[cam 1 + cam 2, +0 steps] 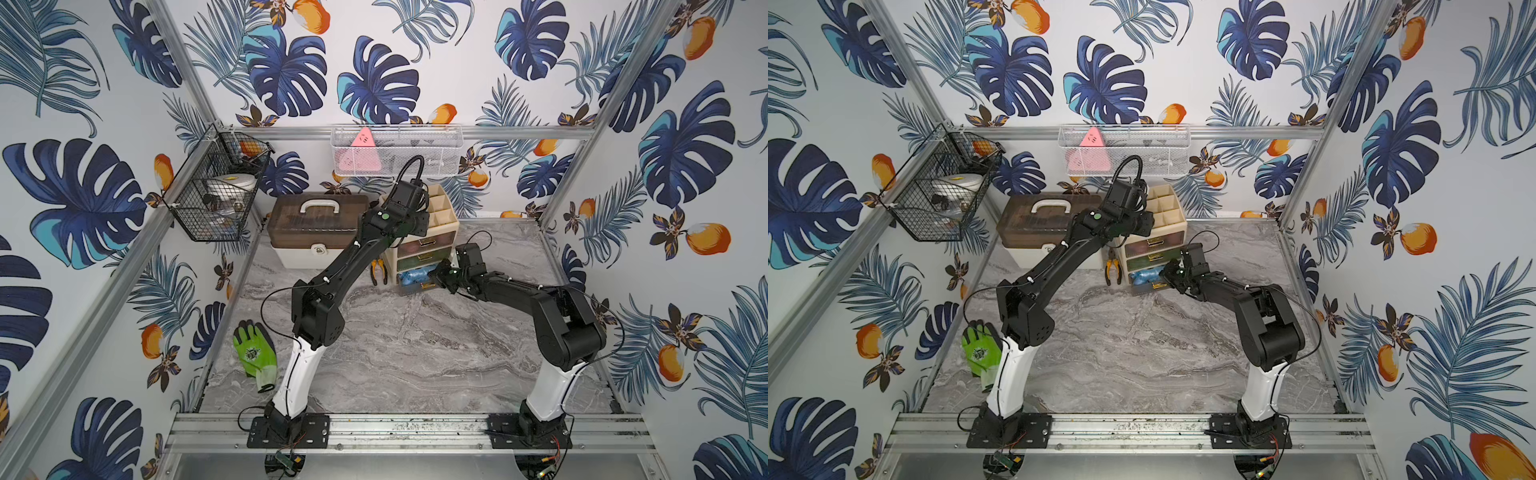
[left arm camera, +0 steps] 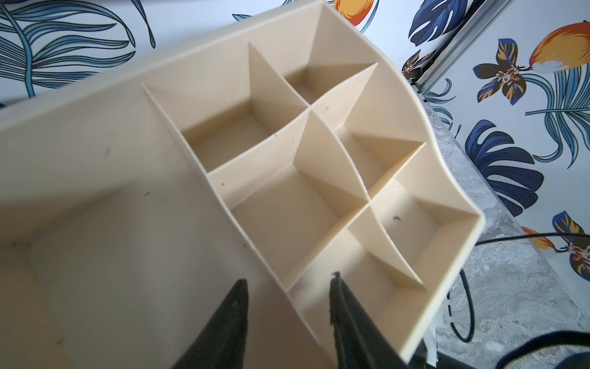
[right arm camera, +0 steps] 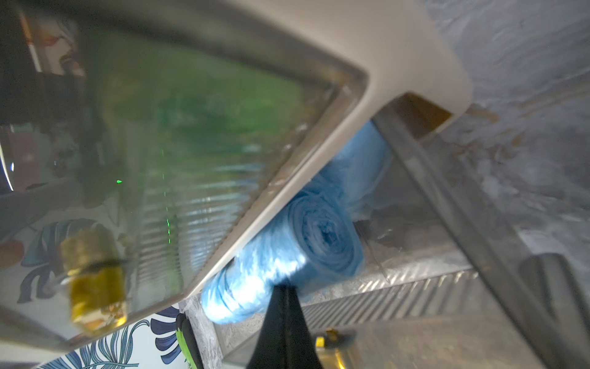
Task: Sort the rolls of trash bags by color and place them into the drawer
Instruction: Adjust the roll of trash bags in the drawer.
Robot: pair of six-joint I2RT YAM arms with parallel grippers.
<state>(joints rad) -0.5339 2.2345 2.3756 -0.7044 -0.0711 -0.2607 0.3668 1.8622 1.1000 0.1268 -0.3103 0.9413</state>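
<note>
In both top views the left arm (image 1: 332,270) climbs from the front rail, bends at the elbow and stretches to the back. Its wrist hangs over the open top of the cream organiser (image 1: 446,218), and its tool is hidden beneath the wrist there. The right arm (image 1: 519,291) lies low over the tabletop (image 1: 415,353). The right tool (image 1: 437,276) points into the organiser's bottom drawer (image 1: 411,289), which stands pulled out with blue rolls (image 1: 413,276) lying in it. The two drawers above are pushed in. The top drawer (image 1: 419,245) shows a pinkish tint through its front, and the middle drawer (image 1: 419,262) shows a green one. Pliers (image 1: 379,271) lie just beside the organiser, and a green glove (image 1: 253,353) lies near the left arm's base.

In the left wrist view the left tool (image 2: 289,281) is spread, with one finger on either side of a divider wall (image 2: 255,242) in the organiser's top. I cannot tell whether either finger touches it. The compartments show cream floors with a few dark specks.

In the right wrist view the right tool's fingers are pressed together into one dark tip that meets the side of a blue roll (image 3: 297,246). This roll lies on the drawer's ribbed floor, partly under the organiser's frame, with another behind it. A green blur shows behind the middle drawer's clear front.
</note>
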